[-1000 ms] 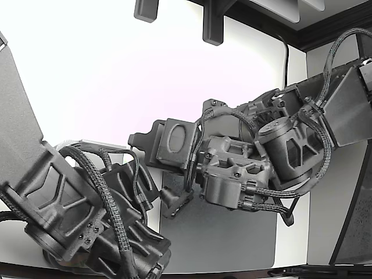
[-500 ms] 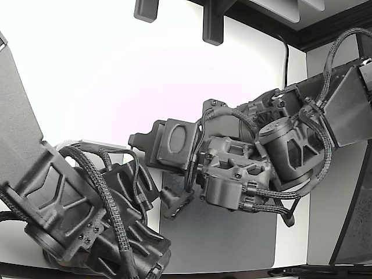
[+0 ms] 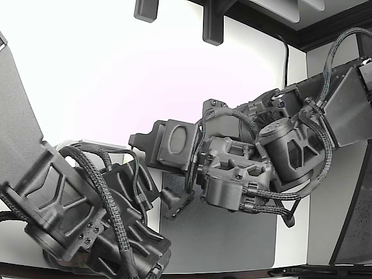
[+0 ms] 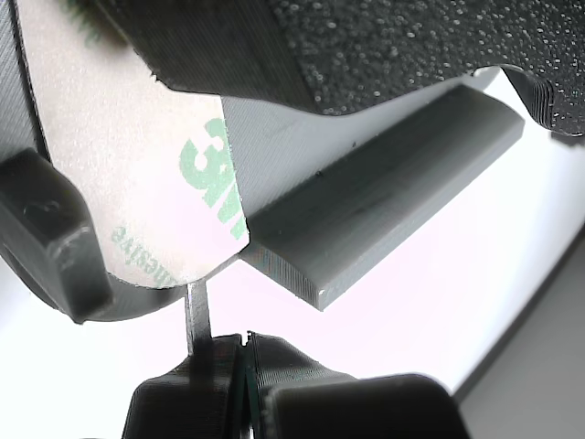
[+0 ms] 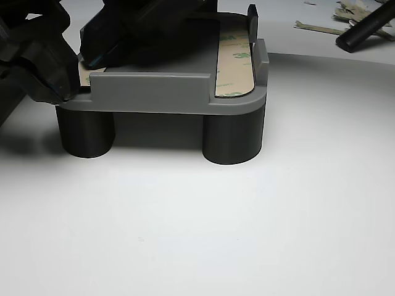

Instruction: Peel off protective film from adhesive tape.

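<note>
The protective film [image 4: 137,174], printed in green, was seen lying on the grey fixture [image 5: 179,92]. Its thin tab was pinched at the fixture's edge by the closed gripper [image 4: 245,352], just beside the raised wall [image 4: 384,197].

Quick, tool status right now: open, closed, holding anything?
Tool: closed, its tips pinched together on a thin tab that hangs from the edge of the 3M-printed protective film.
</note>
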